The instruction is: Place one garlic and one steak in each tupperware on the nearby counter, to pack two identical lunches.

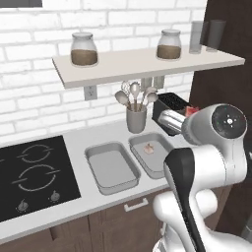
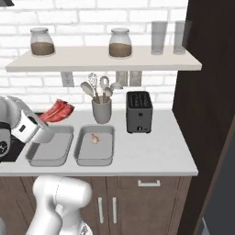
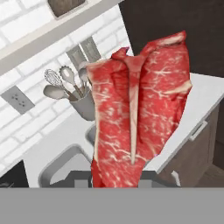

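My gripper (image 2: 48, 118) is shut on a red marbled steak (image 2: 57, 111), held in the air on the near side of the two tupperware. The hand view has the steak (image 3: 140, 113) hanging large in front, hiding the fingertips. From the left base view a red corner of the steak (image 1: 192, 110) peeks past the gripper (image 1: 184, 114). Two grey tupperware sit side by side on the pale counter (image 2: 151, 151). The left tupperware (image 1: 110, 170) has nothing in it. The right tupperware (image 1: 157, 162) holds a whitish-pink garlic (image 1: 148, 148), the same garlic (image 2: 95, 138) lying near the far end of the right tupperware (image 2: 98, 151).
A grey utensil crock (image 2: 101, 110) stands just behind the trays, and a black toaster (image 2: 138, 111) to their right. The black hob (image 1: 29, 172) lies to the left. A shelf (image 2: 105, 59) with jars hangs overhead. A dark tall cabinet (image 2: 206, 92) closes the right end.
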